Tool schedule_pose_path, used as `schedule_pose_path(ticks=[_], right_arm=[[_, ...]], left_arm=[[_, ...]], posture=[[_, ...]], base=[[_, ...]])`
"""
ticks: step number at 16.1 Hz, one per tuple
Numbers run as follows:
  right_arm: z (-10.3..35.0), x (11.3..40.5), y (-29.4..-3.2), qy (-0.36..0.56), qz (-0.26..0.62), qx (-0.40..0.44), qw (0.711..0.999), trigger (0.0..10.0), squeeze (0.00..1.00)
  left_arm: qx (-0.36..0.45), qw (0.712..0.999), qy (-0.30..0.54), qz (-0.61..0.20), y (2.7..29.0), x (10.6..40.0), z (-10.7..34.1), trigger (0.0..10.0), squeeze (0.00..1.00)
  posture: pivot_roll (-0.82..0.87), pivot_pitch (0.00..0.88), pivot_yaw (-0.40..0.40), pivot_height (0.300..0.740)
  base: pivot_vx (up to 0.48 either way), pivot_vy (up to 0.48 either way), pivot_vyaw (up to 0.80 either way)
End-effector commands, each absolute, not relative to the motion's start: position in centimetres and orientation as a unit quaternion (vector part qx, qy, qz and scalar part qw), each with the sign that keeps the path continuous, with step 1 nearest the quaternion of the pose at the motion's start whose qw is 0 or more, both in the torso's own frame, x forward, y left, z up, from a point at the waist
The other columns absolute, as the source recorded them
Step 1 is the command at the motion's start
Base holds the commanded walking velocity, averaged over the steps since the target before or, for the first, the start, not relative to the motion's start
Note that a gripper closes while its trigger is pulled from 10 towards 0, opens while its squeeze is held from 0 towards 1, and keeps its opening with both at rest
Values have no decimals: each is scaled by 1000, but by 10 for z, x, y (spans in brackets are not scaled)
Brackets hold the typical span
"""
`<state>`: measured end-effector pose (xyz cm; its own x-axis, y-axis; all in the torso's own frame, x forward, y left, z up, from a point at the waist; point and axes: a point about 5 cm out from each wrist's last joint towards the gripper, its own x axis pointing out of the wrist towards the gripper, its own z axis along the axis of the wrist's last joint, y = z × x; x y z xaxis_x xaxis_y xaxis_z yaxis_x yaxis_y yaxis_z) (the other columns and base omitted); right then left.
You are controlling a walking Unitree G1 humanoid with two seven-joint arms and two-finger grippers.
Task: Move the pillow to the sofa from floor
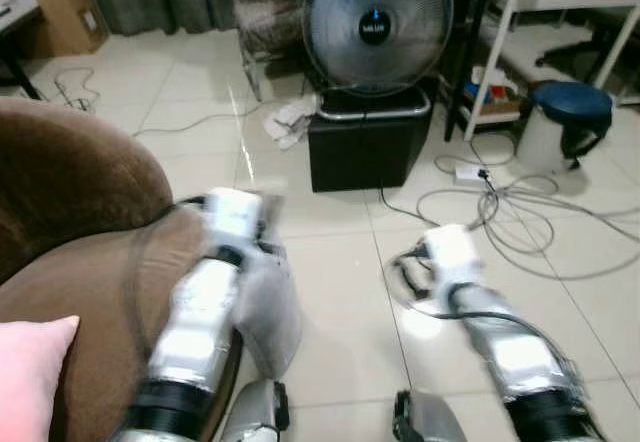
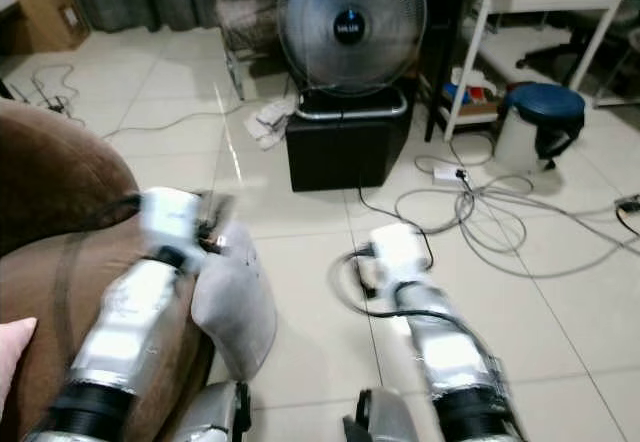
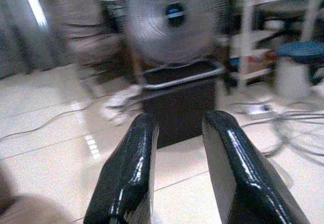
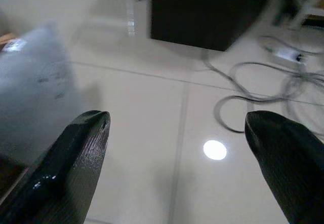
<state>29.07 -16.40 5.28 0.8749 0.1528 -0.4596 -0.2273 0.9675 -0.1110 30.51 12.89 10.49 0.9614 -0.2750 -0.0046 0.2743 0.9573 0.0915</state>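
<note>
A grey pillow (image 1: 268, 312) leans against the front edge of the brown sofa (image 1: 80, 192), its lower end down by the tiled floor. My left arm (image 1: 205, 307) reaches over the sofa seat, with its wrist just above the pillow's top. The left gripper (image 3: 179, 120) is open with nothing between its fingers and points toward the fan. My right arm (image 1: 490, 322) stretches over the floor to the right of the pillow. The right gripper (image 4: 177, 120) is wide open above bare tiles, with the grey pillow (image 4: 35, 82) off to one side. A pink pillow (image 1: 30, 377) lies on the sofa seat.
A large fan (image 1: 375, 22) stands on a black box (image 1: 365, 147) straight ahead. Tangled cables (image 1: 510, 212) and a power strip lie on the floor to the right, near a blue-topped stool (image 1: 570, 107). A crumpled cloth (image 1: 290, 122) lies beside the box.
</note>
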Motion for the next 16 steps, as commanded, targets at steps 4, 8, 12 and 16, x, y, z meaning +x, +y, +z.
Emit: schedule_pose_path(ticks=[4,8,12,16], right_arm=[[58,295,-153,220,116,-81,965,10000,0],[60,297,-153,220,130,-92,962,10000,0],[62,299,-153,215,124,-89,965,10000,0],[57,293,-151,220,112,-81,966,10000,0]], left_arm=[[50,991,-4,-121,141,307,106,10000,0],[46,992,0,-121,139,307,104,10000,0],[56,990,11,-133,138,309,103,10000,0],[47,989,14,-136,141,312,103,10000,0]], posture=[[43,0,45,621],[38,0,45,621],[18,0,86,621],[-7,0,135,621]], base=[[354,0,0],[351,0,0],[308,0,0],[0,0,0]])
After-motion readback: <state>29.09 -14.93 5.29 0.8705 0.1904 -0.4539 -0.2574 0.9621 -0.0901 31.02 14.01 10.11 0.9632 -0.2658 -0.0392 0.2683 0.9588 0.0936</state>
